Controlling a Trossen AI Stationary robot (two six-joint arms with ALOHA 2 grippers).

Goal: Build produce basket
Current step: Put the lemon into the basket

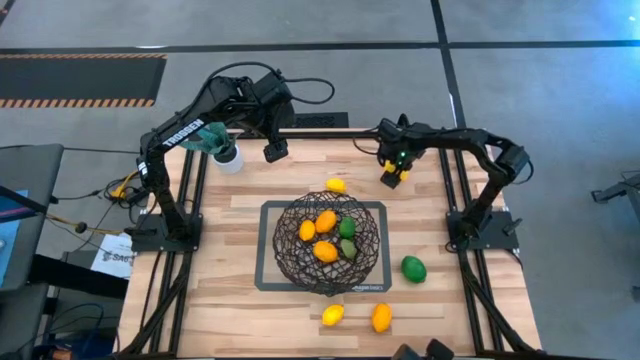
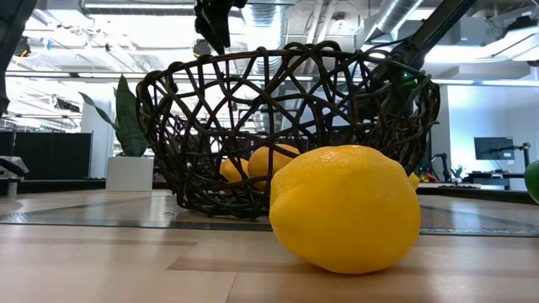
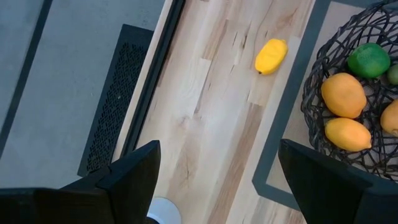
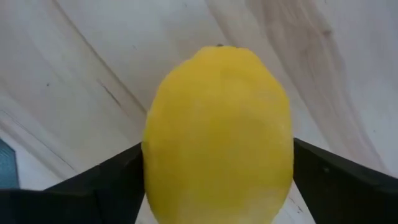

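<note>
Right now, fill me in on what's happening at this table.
The right gripper holds a yellow lemon at the table's far side, beyond the basket. The basket already has several orange and green fruits; others lie loose on the table, including a green lime. The left gripper waits open, empty.

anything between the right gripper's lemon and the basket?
High view: one loose yellow lemon lies on the wood between the right gripper, shut on a lemon, and the basket.

Overhead camera, tabletop-level camera, two wrist cameras, basket (image 1: 326,242) shared
</note>
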